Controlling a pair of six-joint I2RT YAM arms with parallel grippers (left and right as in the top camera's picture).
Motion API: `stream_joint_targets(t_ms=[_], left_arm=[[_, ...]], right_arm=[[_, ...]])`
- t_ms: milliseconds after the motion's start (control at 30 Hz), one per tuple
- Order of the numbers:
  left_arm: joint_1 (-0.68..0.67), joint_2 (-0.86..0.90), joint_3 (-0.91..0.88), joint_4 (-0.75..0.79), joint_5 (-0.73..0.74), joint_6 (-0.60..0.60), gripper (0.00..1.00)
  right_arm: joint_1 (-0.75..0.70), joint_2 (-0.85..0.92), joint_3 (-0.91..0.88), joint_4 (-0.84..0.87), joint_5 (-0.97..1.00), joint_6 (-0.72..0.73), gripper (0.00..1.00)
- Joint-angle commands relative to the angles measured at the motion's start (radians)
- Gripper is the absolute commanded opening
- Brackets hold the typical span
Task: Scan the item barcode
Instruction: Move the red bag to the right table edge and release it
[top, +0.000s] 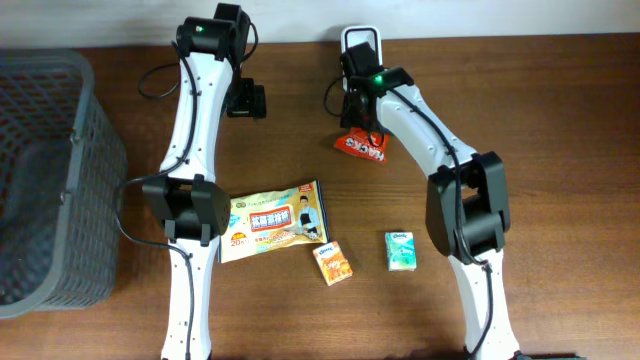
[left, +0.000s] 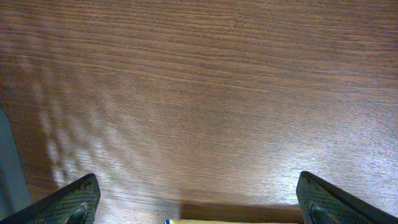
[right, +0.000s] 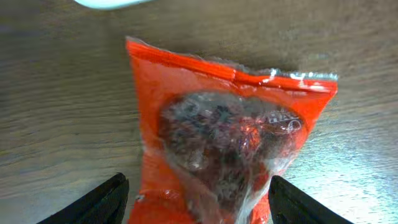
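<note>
Right pincer (right: 199, 186) stands wide, its two fingers straddling the near end of the orange-red crinkly plastic snack packet (right: 230, 124) and gripping nothing that I can see. That packet lies flat on the brown wooden table (left: 199, 93), just in front of the white-rimmed black device (top: 360, 40). No barcode shows on its upturned face, so a lift straight toward the device could present the wrong side. Slick, loose film might also slide or twist if pinched by one fold. Left pincer (left: 200, 202), well aside from the device, hangs wide and empty.
</note>
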Motion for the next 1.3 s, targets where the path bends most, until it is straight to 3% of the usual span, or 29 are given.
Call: stream_joint_targets(t_ms=[0,67,100,133,167,200,333,500,667,733,800,1067,1133,1267], left_arm=[[0.001,0.008,-0.006,-0.001,0.011,-0.006,0.99],[0.001,0.008,-0.006,-0.001,0.011,-0.006,0.99],[0.001,0.008,-0.006,-0.001,0.011,-0.006,0.99],[0.001,0.008,-0.006,-0.001,0.011,-0.006,0.99],[0.001,0.008,-0.006,-0.001,0.011,-0.006,0.99],[0.001,0.008,-0.006,-0.001,0.011,-0.006,0.99],[0.001,0.008,-0.006,-0.001,0.011,-0.006,0.99],[0.001,0.008,-0.006,-0.001,0.011,-0.006,0.99],[0.001,0.008,-0.006,0.003,0.011,-0.006,0.99],[0.001,0.008,-0.006,0.005,0.011,-0.006,0.99],[0.001,0.008,-0.006,0.007,0.01,-0.006,0.99],[0.001,0.008,-0.006,0.01,0.011,-0.006,0.99],[0.001,0.008,-0.006,0.006,0.011,-0.006,0.99],[0.001,0.008,-0.006,0.002,0.011,-0.006,0.99]], right_arm=[[-0.022,0.043,-0.003,0.002,0.003,0.02,0.72],[-0.026,0.06,-0.003,-0.001,-0.019,0.021,0.63],[-0.026,0.061,-0.003,-0.01,-0.035,0.02,0.44],[-0.026,0.061,-0.003,-0.018,-0.053,0.02,0.38],[-0.026,0.061,-0.003,-0.034,-0.063,0.02,0.15],[-0.026,0.058,-0.003,-0.057,-0.076,0.02,0.04],[-0.026,-0.012,0.023,-0.103,-0.09,0.003,0.04],[-0.026,-0.084,0.128,-0.079,-0.09,-0.135,0.04],[-0.072,-0.084,0.13,0.24,-0.089,-0.182,0.04],[-0.078,-0.061,0.13,0.453,-0.085,-0.29,0.04],[-0.079,-0.041,0.13,0.531,-0.069,-0.311,0.04],[-0.087,-0.05,0.13,0.504,-0.061,-0.31,0.04],[-0.148,-0.126,0.13,0.45,-0.037,-0.296,0.04],[-0.416,-0.25,0.13,0.124,0.109,-0.099,0.04]])
